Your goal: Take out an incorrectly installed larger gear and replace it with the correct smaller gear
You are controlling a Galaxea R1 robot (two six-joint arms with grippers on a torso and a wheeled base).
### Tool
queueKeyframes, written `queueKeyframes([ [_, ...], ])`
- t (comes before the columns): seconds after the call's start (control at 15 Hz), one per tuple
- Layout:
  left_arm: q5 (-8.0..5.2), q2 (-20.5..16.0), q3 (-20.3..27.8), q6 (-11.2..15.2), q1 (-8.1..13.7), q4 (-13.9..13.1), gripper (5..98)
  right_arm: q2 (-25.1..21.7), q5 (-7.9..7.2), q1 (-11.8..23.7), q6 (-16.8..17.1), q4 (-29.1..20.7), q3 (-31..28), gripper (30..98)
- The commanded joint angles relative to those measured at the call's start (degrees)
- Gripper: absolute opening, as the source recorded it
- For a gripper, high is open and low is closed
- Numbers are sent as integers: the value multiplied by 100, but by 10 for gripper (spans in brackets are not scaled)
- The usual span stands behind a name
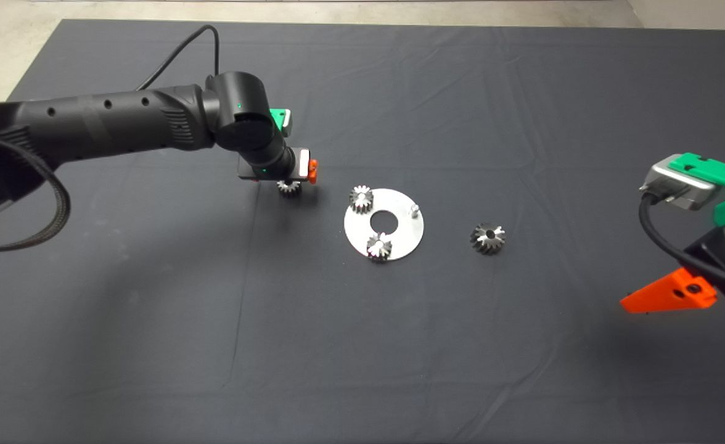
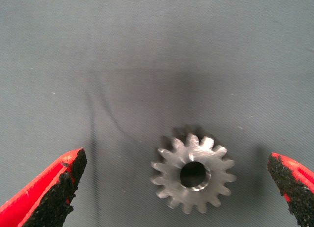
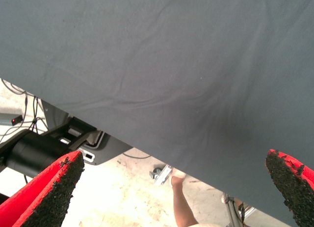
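Note:
A smaller gear (image 1: 288,187) lies flat on the mat, left of the round silver plate (image 1: 399,237). My left gripper (image 1: 283,180) hovers directly over it, open, and in the left wrist view the shiny gear (image 2: 192,174) sits between the two spread fingers (image 2: 54,188) without touching them. Two matching small gears (image 1: 360,198) (image 1: 378,246) stand on the plate, and a bare pin (image 1: 415,211) sticks up at its right side. The larger gear (image 1: 487,238), dark with flaring teeth, rests on the mat right of the plate. My right gripper (image 1: 671,296) waits open at the right edge.
The plate has a round hole (image 1: 381,218) in its middle. The dark mat (image 1: 362,345) is wrinkled in places. The right wrist view looks past the mat's edge to the floor, where a person's leg (image 3: 181,207) and some equipment show.

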State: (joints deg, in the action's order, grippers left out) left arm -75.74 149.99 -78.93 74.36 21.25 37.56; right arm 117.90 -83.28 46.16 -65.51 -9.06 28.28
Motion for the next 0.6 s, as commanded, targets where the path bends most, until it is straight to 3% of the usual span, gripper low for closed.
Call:
queueKeyframes([
  [0.0, 15, -26, 20, -50, 60, 50, 929, -33, 13, 183, -32, -202, -17, 977],
  [0.53, 33, -16, 11, -81, 55, 41, 799, -121, 22, 218, -32, -202, -35, 977],
])
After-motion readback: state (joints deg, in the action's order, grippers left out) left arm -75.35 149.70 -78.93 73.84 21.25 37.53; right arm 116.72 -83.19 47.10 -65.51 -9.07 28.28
